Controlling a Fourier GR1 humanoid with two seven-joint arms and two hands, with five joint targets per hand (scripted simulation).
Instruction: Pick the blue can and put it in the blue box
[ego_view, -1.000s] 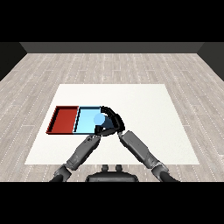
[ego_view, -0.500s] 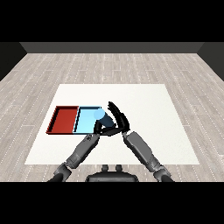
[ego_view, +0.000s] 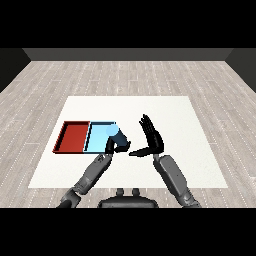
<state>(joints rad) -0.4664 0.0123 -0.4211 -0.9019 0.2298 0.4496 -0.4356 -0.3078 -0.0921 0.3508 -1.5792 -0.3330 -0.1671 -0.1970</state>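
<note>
Black against the white table (ego_view: 190, 115), your right hand (ego_view: 151, 138) stands in the head view with its fingers straight and spread upward and its thumb stuck out toward the left, holding nothing. You can see bare table between it and everything else. To its left, across a narrow gap, sits your left hand (ego_view: 118, 143), with its fingers curled around the blue can. Just above that left hand, touching or overlapping its upper edge, is the blue can (ego_view: 112, 131), a cylinder with a pale blue top and a dark blue side, held at the right edge of the light blue tray (ego_view: 97, 137) and reaching past it over the white table. Only its top nearly matches the tray; its dark side stands out clearly. Farther left of both hands, the red tray (ego_view: 74, 136) lies flush against the blue one. Both grey forearms come in from the lower corners.
</note>
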